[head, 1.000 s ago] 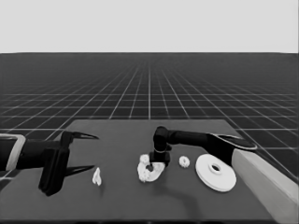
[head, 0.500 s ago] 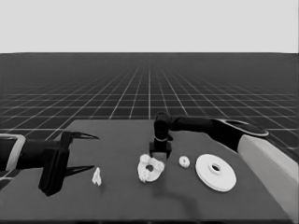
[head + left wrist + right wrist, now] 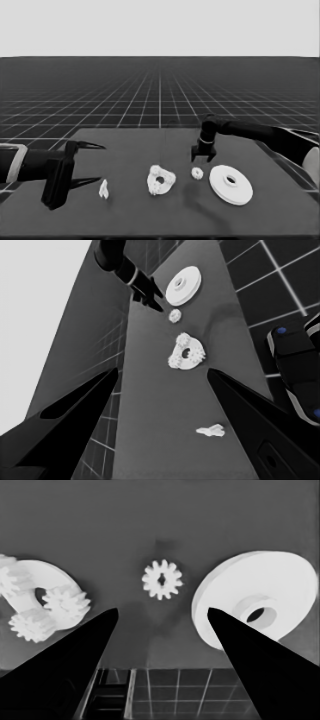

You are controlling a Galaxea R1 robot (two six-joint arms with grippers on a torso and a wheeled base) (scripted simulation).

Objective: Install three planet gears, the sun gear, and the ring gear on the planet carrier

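Landmark: smaller round part (image 3: 161, 180), flat on the counter (image 3: 125, 215), centre hole facing up. Three planet gears (image 3: 64, 603) sit on its face around the hole, axes vertical.

Loose gear (image 3: 197, 173) lies flat just to its right, not touching, hole up. Larger round part (image 3: 230, 184) is further right, beyond that gear, flat, raised hub up. No long axis on any of these; all round.

Right end effector (image 3: 203, 156) hangs behind the loose gear, right of the smaller round part, fingers pointing down, spread apart, holding nothing. Loose gear has clear counter on all sides.

Thin white piece (image 3: 103, 189) lies left of the smaller round part, well apart, long axis roughly front-to-back.

Left end effector (image 3: 93, 164) is parked further left beyond that piece, fingers wide apart, empty, pointing toward the smaller round part.

Right wrist view resolves gear teeth (image 3: 162, 579) and the three seated gears; head view shows only a lumpy outline. Left wrist view lines up all parts (image 3: 186, 353) in a row.
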